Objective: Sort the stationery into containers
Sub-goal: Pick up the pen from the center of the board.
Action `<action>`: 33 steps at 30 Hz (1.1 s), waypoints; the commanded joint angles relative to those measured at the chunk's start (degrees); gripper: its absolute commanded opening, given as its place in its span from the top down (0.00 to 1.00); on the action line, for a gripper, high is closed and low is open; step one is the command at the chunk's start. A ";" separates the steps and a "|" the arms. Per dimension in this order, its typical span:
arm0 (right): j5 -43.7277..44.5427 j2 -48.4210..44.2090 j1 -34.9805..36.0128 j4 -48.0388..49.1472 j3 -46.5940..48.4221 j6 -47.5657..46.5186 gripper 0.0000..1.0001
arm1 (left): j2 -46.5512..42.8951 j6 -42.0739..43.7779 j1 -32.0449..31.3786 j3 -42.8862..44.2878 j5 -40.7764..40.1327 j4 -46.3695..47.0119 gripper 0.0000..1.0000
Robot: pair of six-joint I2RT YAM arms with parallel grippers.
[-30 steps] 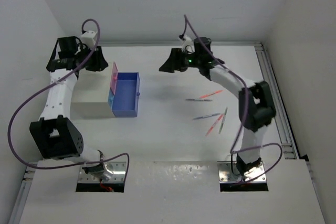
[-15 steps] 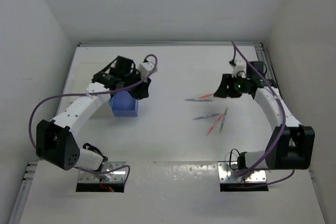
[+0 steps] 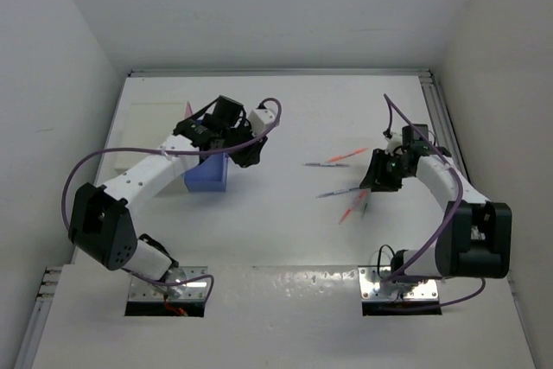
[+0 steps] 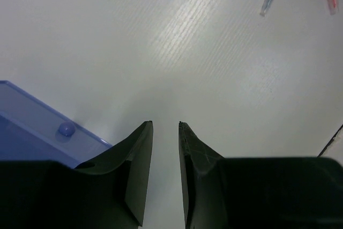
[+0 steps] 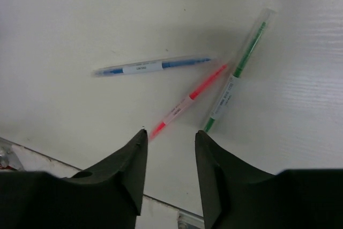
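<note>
The right claw (image 5: 170, 132) is hovering with its jaws apart and empty over three pens (image 5: 150, 67) lying on the surface (image 5: 64, 14). The red pen (image 5: 187, 100) is pointing its near tip into the gap, its long axis running away diagonally, beside the green pen (image 5: 236, 76). The left claw (image 4: 165, 124), narrowly apart and empty, is sitting by the blue box (image 4: 32, 127), well away from them

I can read nothing here. The blue pen (image 5: 153, 66), red pen (image 5: 185, 103) and green pen (image 5: 236, 76) each bear small print on white, too tiny for me to make out.
</note>
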 commanded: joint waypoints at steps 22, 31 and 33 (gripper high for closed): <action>16.52 12.07 6.95 1.06 1.35 1.00 0.72 | -11.38 -1.33 7.59 -1.86 -6.36 -0.04 0.67; 18.19 16.73 8.71 3.43 1.17 -0.06 0.75 | -12.88 -1.86 8.29 -6.00 -6.44 1.81 0.67; 18.46 16.90 8.62 3.61 1.26 -0.50 0.81 | -12.88 -1.95 8.29 -5.56 -6.36 1.64 0.67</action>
